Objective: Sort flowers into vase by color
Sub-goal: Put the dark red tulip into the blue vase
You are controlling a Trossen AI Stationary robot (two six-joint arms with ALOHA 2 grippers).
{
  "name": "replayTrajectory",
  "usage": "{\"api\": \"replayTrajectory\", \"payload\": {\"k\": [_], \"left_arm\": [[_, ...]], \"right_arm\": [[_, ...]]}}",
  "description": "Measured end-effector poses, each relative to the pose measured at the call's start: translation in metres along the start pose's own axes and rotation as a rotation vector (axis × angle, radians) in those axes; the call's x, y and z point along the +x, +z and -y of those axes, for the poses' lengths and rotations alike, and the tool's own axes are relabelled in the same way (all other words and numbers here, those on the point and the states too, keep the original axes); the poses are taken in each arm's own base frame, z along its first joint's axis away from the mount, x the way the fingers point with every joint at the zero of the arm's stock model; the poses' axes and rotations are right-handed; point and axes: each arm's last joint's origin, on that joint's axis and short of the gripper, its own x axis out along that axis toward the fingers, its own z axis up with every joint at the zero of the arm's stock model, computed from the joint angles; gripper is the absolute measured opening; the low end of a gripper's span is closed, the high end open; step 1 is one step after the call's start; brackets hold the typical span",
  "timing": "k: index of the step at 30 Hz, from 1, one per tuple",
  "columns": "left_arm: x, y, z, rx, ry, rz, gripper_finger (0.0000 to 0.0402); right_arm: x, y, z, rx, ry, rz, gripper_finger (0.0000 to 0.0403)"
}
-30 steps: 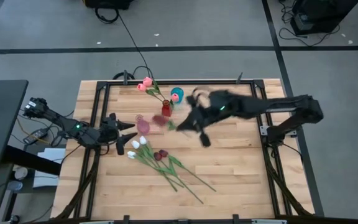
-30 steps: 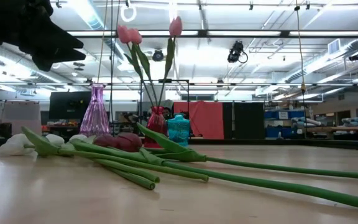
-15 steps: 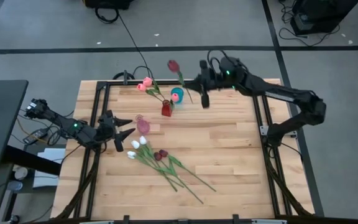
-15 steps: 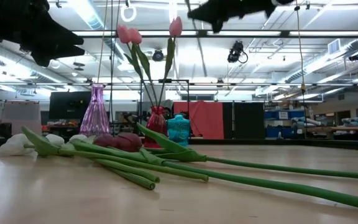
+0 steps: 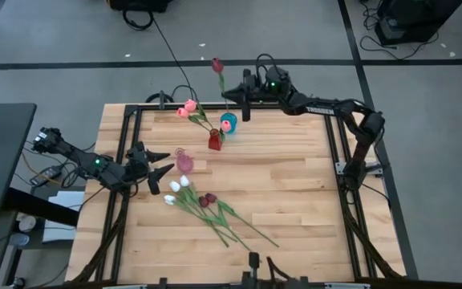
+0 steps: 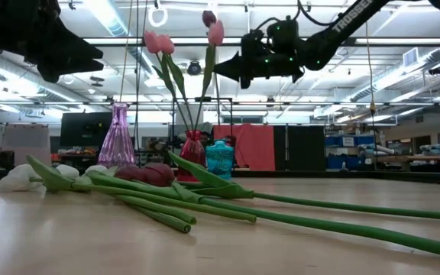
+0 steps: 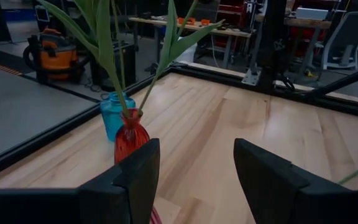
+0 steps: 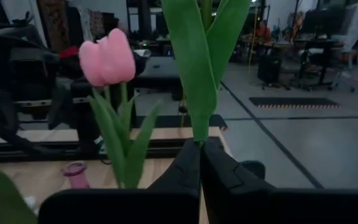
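Observation:
My right gripper (image 5: 241,101) is raised over the table's far edge, above the small blue vase (image 5: 228,122), and is shut on a dark maroon tulip (image 5: 216,64). The red vase (image 5: 214,141) beside it holds pink tulips (image 5: 187,107). A tall pink glass vase (image 5: 184,163) stands nearer the left side. White tulips (image 5: 175,188) and maroon tulips (image 5: 207,199) lie flat on the wood with their stems (image 5: 243,231) fanned toward the near edge. My left gripper (image 5: 162,165) hovers open beside the pink vase. My right gripper pinches the maroon tulip between its two shut fingers (image 8: 185,171), on the stem just under the leaves (image 8: 197,134). The fingers come level from the table's right and lie across the stem. The tulip is lifted clear and stands upright, head (image 6: 208,15) above the gripper.
A black metal frame (image 5: 131,120) runs around the wooden top. The low view shows the lying stems (image 6: 319,221) stretching across the near half. The right half of the table (image 5: 303,185) is bare wood. Cables and a dark side table (image 5: 2,152) sit to the left.
My right gripper has lowered from the middle of the table, swung to the far edge, then moved left over the blue vase. It has carried the maroon tulip across, and the flower now stands upright with its head high. My left gripper stayed put.

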Motion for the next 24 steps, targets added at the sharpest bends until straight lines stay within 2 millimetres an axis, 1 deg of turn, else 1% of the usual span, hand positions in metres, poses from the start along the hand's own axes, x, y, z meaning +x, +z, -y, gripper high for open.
{"api": "replayTrajectory", "payload": {"k": [4,12,15,18,24], "left_arm": [[0.0,-0.001,0.0,-0.011,0.002,-0.006,0.0211],[0.0,-0.001,0.0,-0.017,0.002,-0.007,0.0211],[0.0,-0.001,0.0,-0.017,0.002,-0.007,0.0211],[0.0,-0.001,0.0,-0.017,0.001,-0.007,0.0211],[0.0,-0.002,0.0,-0.011,-0.002,-0.013,0.0211]], "right_arm": [[-0.002,-0.003,0.007,-0.022,-0.018,0.006,0.0009],[-0.002,-0.002,0.008,-0.048,-0.032,0.013,0.0009],[0.001,-0.007,0.008,-0.037,-0.031,0.003,0.0009],[0.003,-0.017,0.01,-0.03,-0.046,-0.032,0.0009],[-0.001,-0.03,0.008,-0.028,-0.063,-0.066,0.0009]]}}
